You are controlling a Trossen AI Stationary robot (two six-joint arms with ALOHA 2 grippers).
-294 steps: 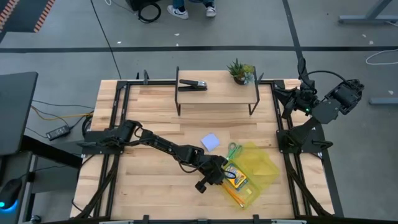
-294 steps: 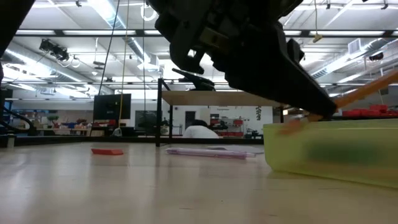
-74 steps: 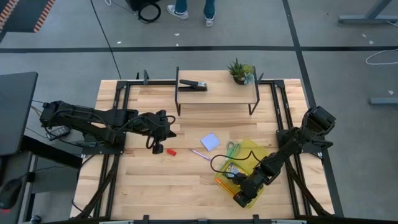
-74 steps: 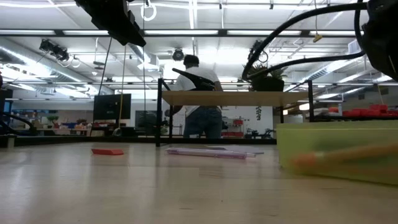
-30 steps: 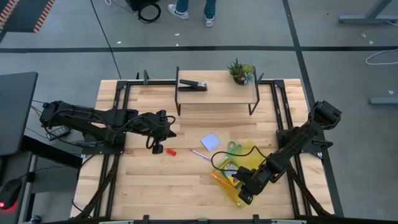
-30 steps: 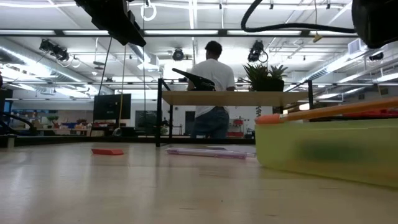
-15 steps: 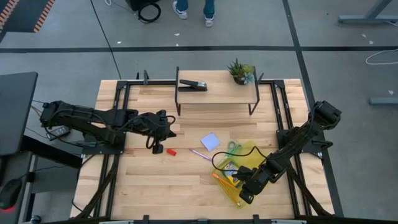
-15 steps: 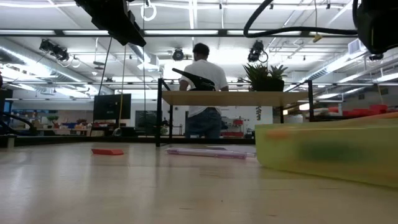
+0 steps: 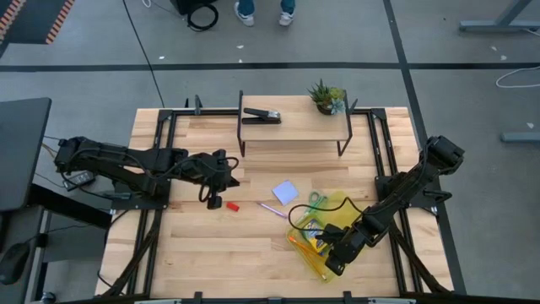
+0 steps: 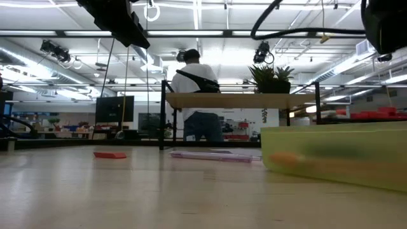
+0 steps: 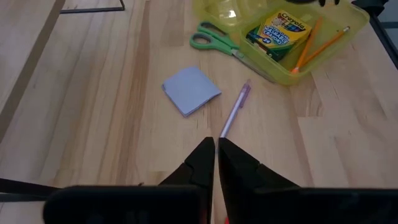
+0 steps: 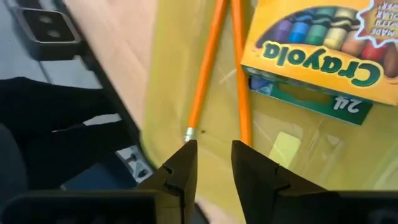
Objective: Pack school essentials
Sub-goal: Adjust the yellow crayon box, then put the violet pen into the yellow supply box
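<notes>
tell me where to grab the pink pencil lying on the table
Take the pink pencil at mid-shaft, coming straight down, the claw's fingers set across its length. It lies flat on bare wood, apart from the notepad and the yellow bin, so both long sides look free. The left claw, shut now, is probably nearest.

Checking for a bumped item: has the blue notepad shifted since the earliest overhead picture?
No. The blue notepad lies at the same spot, in front of the black-framed shelf, as before.

Two dark jointed arms, black looping cables, each hand (image 12: 208,163) with tapered black fingers (image 11: 202,163).
</notes>
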